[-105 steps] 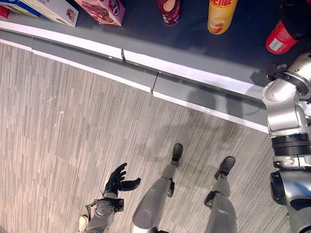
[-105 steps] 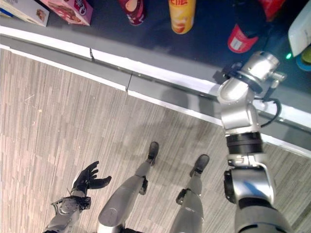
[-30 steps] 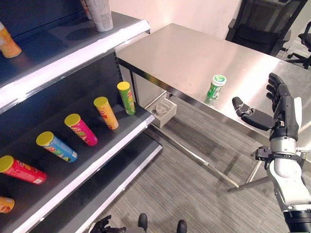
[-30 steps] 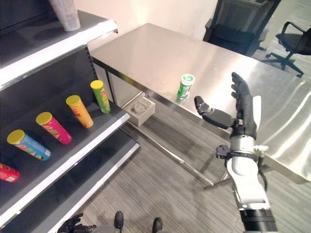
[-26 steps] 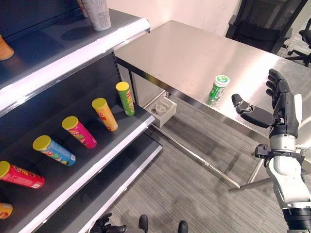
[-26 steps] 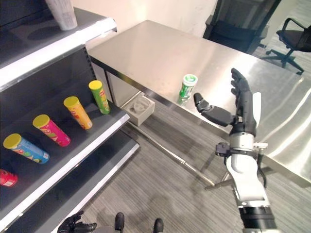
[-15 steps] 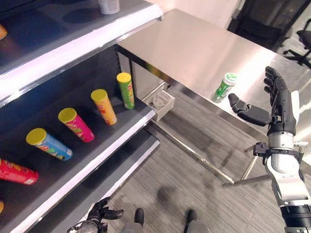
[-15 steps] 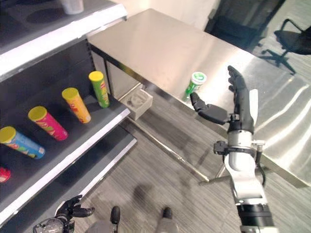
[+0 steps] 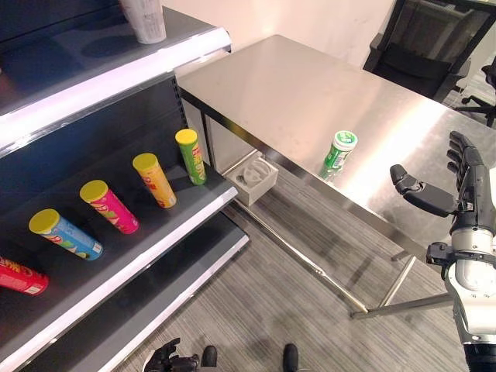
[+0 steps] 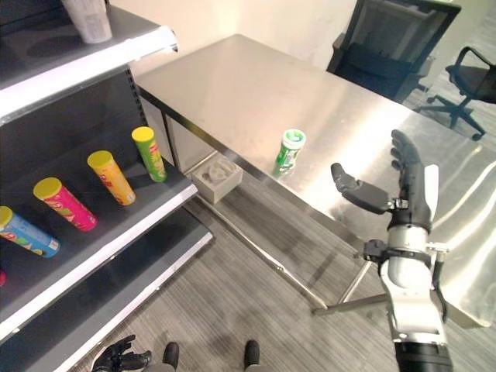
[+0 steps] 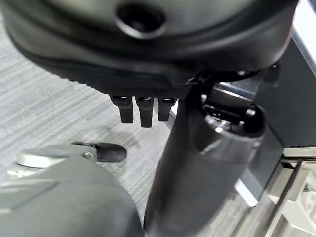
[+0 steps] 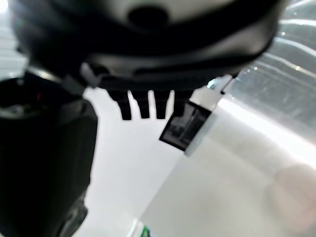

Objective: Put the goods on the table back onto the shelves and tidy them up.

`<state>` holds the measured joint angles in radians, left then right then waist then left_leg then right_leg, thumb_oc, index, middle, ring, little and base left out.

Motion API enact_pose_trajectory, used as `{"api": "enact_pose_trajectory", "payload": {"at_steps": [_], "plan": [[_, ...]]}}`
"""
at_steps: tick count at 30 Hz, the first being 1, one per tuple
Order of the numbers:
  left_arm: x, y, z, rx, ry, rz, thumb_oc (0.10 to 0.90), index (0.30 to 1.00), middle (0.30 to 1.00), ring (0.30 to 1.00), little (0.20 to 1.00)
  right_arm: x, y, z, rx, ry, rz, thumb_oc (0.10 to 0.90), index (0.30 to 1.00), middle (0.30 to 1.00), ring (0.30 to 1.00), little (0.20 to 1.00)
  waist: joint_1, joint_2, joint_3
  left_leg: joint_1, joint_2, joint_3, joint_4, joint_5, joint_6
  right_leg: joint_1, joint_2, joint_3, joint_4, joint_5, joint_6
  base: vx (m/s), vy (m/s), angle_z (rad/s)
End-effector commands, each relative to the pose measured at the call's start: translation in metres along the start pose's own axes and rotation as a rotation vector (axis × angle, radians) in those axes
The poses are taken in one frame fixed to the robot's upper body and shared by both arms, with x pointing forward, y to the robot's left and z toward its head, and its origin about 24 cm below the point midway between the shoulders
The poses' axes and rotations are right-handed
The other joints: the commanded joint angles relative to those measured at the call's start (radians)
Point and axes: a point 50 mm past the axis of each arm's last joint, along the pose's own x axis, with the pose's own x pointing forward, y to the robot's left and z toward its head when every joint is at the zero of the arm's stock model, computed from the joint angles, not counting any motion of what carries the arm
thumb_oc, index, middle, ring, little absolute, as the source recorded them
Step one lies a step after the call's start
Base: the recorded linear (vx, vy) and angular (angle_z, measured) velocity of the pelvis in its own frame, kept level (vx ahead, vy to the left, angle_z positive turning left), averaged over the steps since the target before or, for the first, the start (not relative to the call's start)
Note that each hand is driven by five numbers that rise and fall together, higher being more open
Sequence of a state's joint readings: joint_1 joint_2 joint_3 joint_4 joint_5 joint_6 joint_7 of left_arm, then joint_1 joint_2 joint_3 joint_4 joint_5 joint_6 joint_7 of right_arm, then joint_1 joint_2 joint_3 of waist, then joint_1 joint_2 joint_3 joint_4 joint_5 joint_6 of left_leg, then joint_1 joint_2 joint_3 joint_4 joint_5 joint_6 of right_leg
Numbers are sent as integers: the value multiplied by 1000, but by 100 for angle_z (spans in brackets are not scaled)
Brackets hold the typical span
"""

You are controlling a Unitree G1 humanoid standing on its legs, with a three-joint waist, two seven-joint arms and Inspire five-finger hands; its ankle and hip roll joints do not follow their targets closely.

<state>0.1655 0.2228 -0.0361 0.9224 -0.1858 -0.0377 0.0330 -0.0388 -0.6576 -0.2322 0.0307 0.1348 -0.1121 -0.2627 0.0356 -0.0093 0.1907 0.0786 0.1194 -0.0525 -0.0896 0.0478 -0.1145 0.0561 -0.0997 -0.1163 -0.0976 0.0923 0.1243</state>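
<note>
From the left eye view, there's a long steel table (image 9: 310, 85) with one green can (image 9: 338, 153) standing upright near its front edge, well apart from the right hand (image 9: 457, 194), which is held above the table top with fingers straight and thumb sticking out, holding nothing. On the left, dark shelves (image 9: 139, 256) hold a row of tilted tubes: a green tube (image 9: 190, 155), an orange tube (image 9: 153, 178), a pink tube (image 9: 108, 205), a blue tube (image 9: 65, 233) and a red tube (image 9: 19, 277). A white cup (image 9: 143, 19) sits on the upper shelf. The floor (image 9: 294, 310) is grey striped carpet, and a small grey tray (image 9: 254, 178) sits under the table. The right eye view shows a black office chair (image 10: 395, 46) behind the table, and the left hand (image 10: 120, 359) low by the floor, fingers loosely spread. In the left wrist view the fingers (image 11: 140, 108) hang relaxed over carpet. The right wrist view has straight fingers (image 12: 143, 106) over shiny steel.
</note>
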Motion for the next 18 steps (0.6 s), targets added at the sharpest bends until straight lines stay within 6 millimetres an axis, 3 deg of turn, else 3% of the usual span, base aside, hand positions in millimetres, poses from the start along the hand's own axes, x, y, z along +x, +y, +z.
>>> {"api": "enact_pose_trajectory", "payload": {"at_steps": [1, 11, 18], "plan": [[3, 19, 12, 91, -37, 29, 800, 900, 900, 900, 900, 17, -15, 35, 47, -176, -41, 800, 900, 900, 900, 900, 25, -38, -70, -29, -28, 15, 2, -53, 13, -16, -44, -47, 11, -42, 46, 18, -23, 14], [2, 18, 7, 124, -17, 11, 800, 900, 900, 900, 900, 32, -9, 6, -22, -31, 7, 800, 900, 900, 900, 900, 39, -36, -51, -60, -27, 11, 2, -45, 2, -36, -49, -71, 10, -43, 50, 10, -12, 5], [2, 21, 10, 140, -26, 16, 800, 900, 900, 900, 900, 53, -6, 7, -46, -6, -44, 800, 900, 900, 900, 900, 60, -37, -29, -92, -35, 1, 2, -37, 5, -62, -55, -76, 10, -36, 54, 4, 9, 7]]}}
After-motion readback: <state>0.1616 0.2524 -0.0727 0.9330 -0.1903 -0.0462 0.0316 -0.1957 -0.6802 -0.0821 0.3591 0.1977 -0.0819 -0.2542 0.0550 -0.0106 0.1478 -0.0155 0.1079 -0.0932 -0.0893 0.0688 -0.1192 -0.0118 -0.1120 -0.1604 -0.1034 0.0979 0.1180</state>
